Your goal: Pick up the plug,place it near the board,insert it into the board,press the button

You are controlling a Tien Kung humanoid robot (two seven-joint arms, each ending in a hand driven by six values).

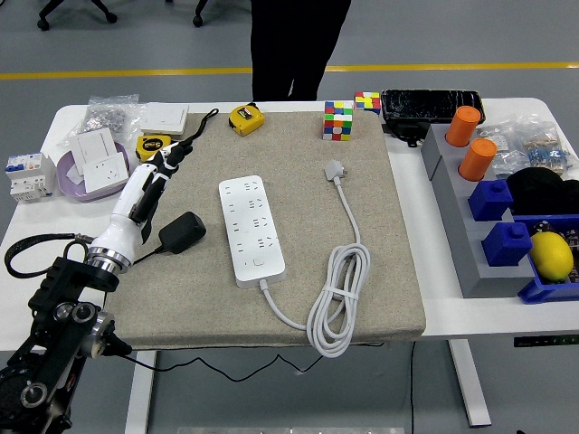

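A black plug (182, 231) with a thin black cord lies on the beige mat (398, 271), just left of the white power board (251, 226). My left hand (166, 163) is open with its fingers stretched out, above and to the far left of the plug, not touching it. The board's button (259, 263) sits near its front end. The board's own white plug (335, 169) and coiled cable (339, 294) lie to its right. My right arm is out of view.
A person (294, 45) stands at the far side, hands off the table. Yellow tape measures (245, 118), wall sockets (101, 165), puzzle cubes (338, 120) and a grey rack with orange and blue pieces (479, 190) surround the mat.
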